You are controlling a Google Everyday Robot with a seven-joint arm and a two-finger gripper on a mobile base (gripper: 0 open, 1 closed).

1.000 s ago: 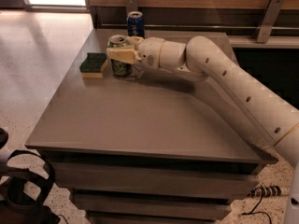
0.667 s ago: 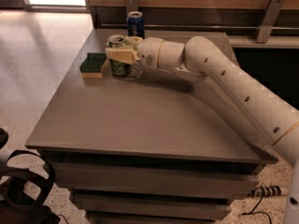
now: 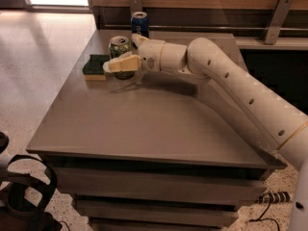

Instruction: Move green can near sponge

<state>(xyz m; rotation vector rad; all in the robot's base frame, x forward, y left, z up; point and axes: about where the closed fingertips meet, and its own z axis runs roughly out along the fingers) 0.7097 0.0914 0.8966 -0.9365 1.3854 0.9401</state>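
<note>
Claw [image 3: 121, 52] open around upright green can [image 3: 119, 44], long axis vertical, top up, just beside sponge [image 3: 94, 64].

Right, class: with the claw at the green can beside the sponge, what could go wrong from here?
The claw reaches around the slim mottled green drink can; withdrawing sideways could tip it, tall and narrow as it is. The small green-topped yellow sponge lies close beside it, near the grey table's edge, so a nudge might push it off.
</note>
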